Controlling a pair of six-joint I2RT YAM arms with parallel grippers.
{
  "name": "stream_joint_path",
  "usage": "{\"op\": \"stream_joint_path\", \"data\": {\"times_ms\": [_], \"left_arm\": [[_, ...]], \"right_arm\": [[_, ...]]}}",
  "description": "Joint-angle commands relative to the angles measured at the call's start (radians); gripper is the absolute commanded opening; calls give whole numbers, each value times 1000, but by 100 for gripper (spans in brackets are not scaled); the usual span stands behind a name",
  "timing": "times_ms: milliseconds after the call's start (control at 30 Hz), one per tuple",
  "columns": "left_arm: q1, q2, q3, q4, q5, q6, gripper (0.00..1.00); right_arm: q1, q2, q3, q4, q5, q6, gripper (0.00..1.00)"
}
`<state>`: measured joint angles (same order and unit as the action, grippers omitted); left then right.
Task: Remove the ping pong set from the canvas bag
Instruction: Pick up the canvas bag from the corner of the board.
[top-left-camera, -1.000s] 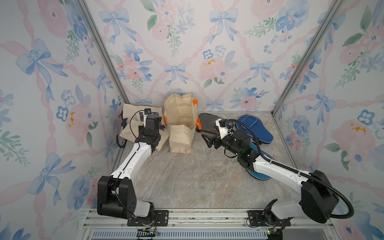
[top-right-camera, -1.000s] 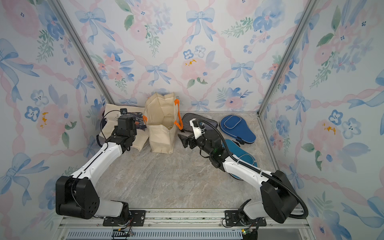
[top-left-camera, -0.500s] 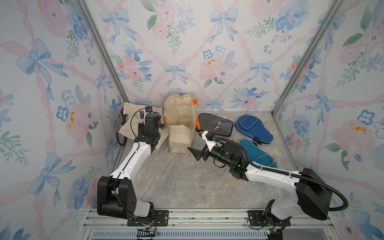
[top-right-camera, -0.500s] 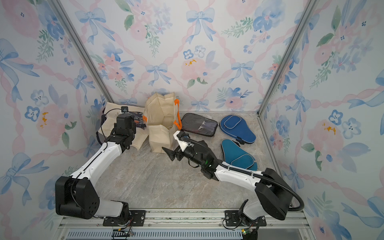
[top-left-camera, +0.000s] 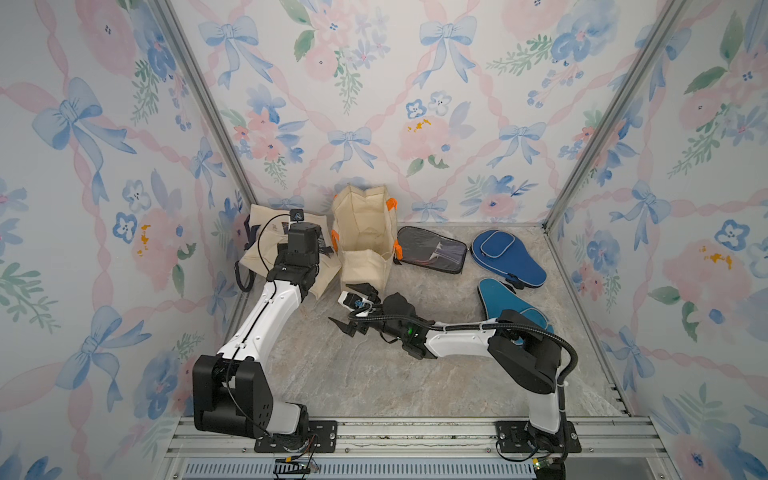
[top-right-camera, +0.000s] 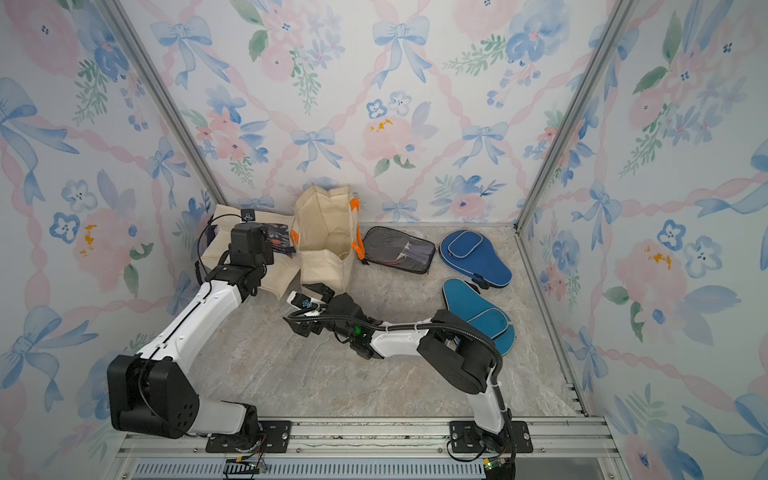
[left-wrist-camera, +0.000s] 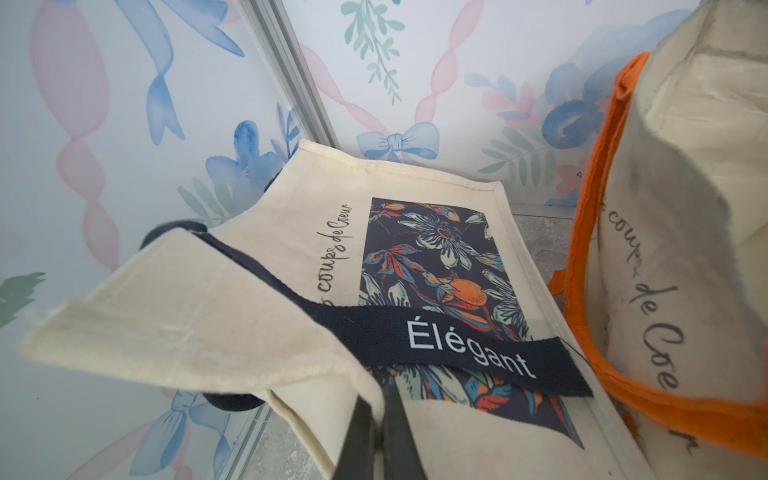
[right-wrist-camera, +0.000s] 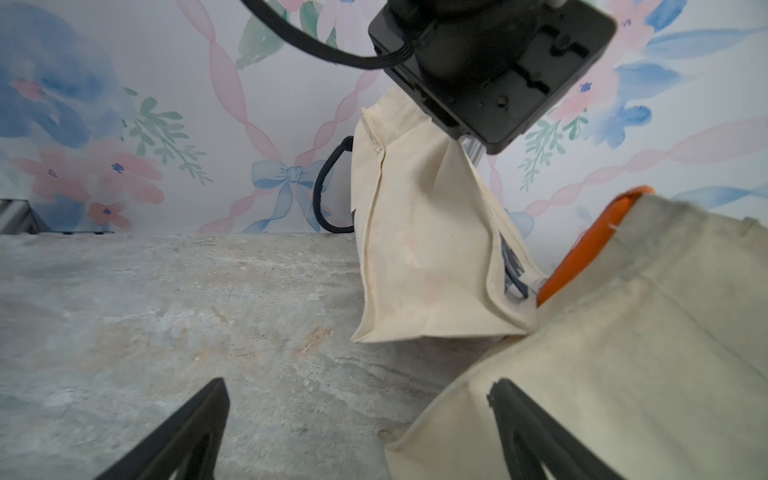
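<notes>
pinching a fold of the limp canvas bag, the left gripper is clenched, the right gripper gapes empty, and the ping pong set, likely light, stiff and best taken by an edge, lies at three o'clock of the orange-handled bag.

Robot test cell, lab sort, dressed up as cosy room. Three walls papered in bows and flowers, but paper sits on flat panels framed by bare aluminium corner posts. Bench is marble-look sheet filling whole booth floor. Along front edge, slotted aluminium rail. Left arm and right arm, black and white, bolted to it on black plates. Corrugated cable loops along right arm, small camera on its wrist. Vent grille under rail. Rig for robot work, not home.
</notes>
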<state>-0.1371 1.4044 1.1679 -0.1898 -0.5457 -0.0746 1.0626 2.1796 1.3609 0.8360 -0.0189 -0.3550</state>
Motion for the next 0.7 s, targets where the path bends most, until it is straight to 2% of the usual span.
{"op": "stream_joint_path", "data": {"times_ms": [0, 167, 667], "left_arm": [[-1, -11, 76, 58, 53, -33, 0], [-1, -10, 67, 44, 68, -53, 0], [1, -57, 42, 35, 66, -57, 0]], "right_arm": [[16, 90, 84, 42, 43, -153, 97], [7, 170, 196, 11, 60, -211, 97], [-69, 314, 457, -151, 43, -153, 97]]}}
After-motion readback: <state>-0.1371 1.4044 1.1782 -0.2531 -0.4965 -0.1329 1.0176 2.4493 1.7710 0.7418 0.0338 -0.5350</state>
